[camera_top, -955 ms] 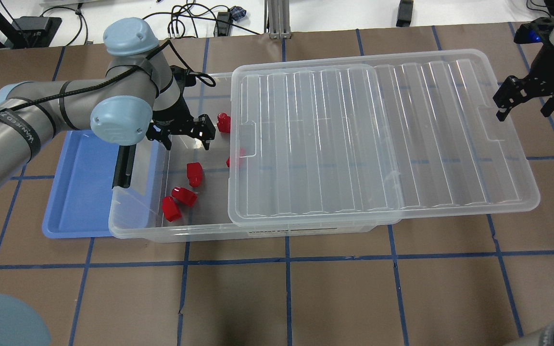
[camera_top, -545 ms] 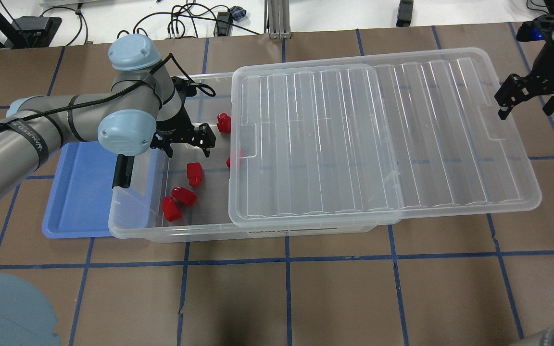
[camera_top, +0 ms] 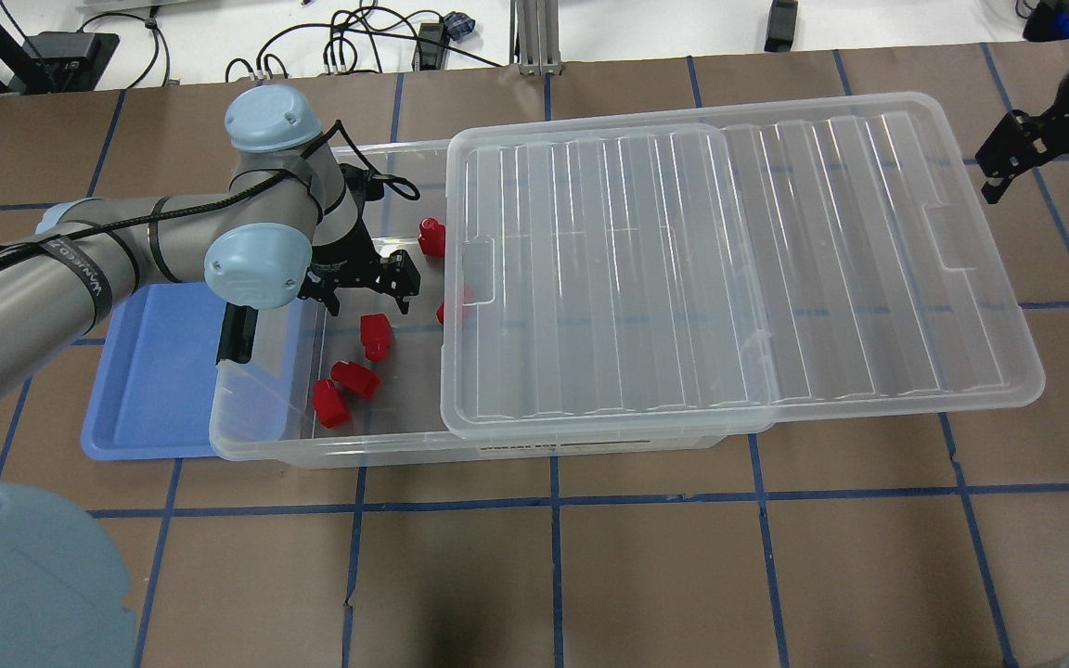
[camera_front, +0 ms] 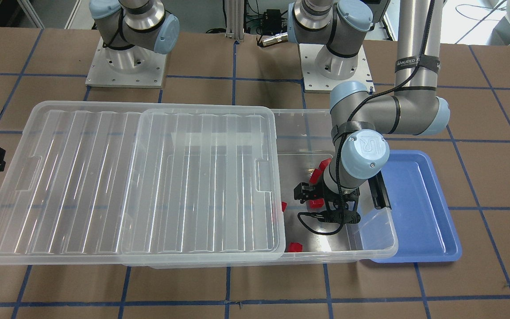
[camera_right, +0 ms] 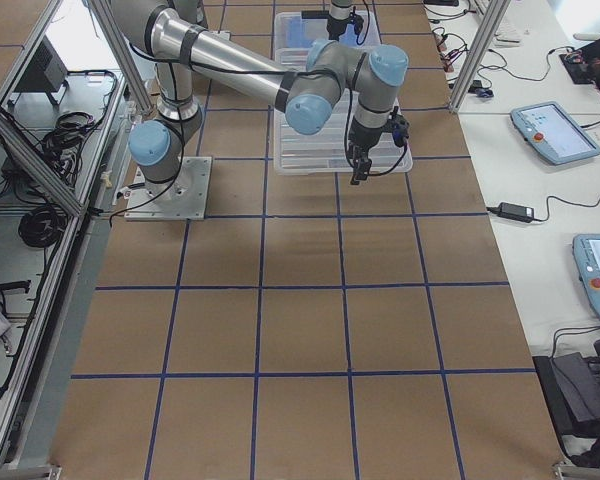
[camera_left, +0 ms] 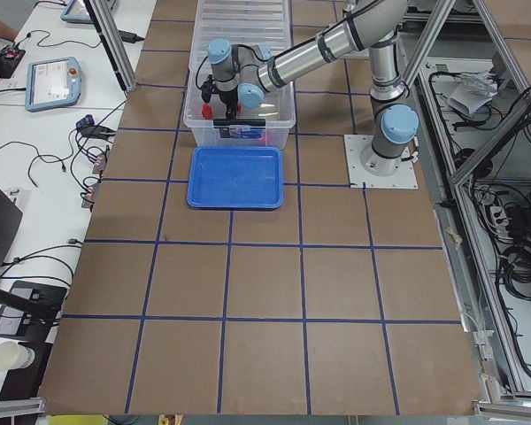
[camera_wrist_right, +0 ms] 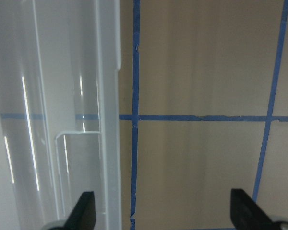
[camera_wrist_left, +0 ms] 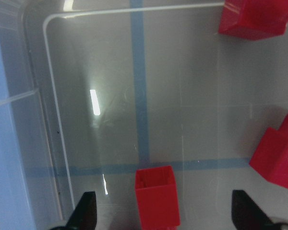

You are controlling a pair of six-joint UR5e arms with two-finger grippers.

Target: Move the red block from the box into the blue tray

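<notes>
The clear box (camera_top: pixel 261 429) has its ribbed lid (camera_top: pixel 729 260) slid to the right, leaving the left end uncovered. Several red blocks lie inside; one red block (camera_top: pixel 374 336) is just in front of my left gripper (camera_top: pixel 363 292). That gripper is open and low in the box. In the left wrist view the block (camera_wrist_left: pixel 156 196) stands between the fingertips (camera_wrist_left: pixel 84 213), untouched. The blue tray (camera_top: pixel 149 371) lies left of the box, partly under its end. My right gripper (camera_top: pixel 1045 153) is open and empty, above the table beyond the lid's right edge.
Other red blocks lie at the back (camera_top: pixel 431 237) and front left (camera_top: pixel 355 378) (camera_top: pixel 329 402) of the box, and one sits under the lid edge (camera_top: pixel 454 306). A black latch bar (camera_top: pixel 238 334) is at the box's left end. Cables lie behind the table.
My left gripper has moved down inside the box, closer to the red block. My right gripper has risen.
</notes>
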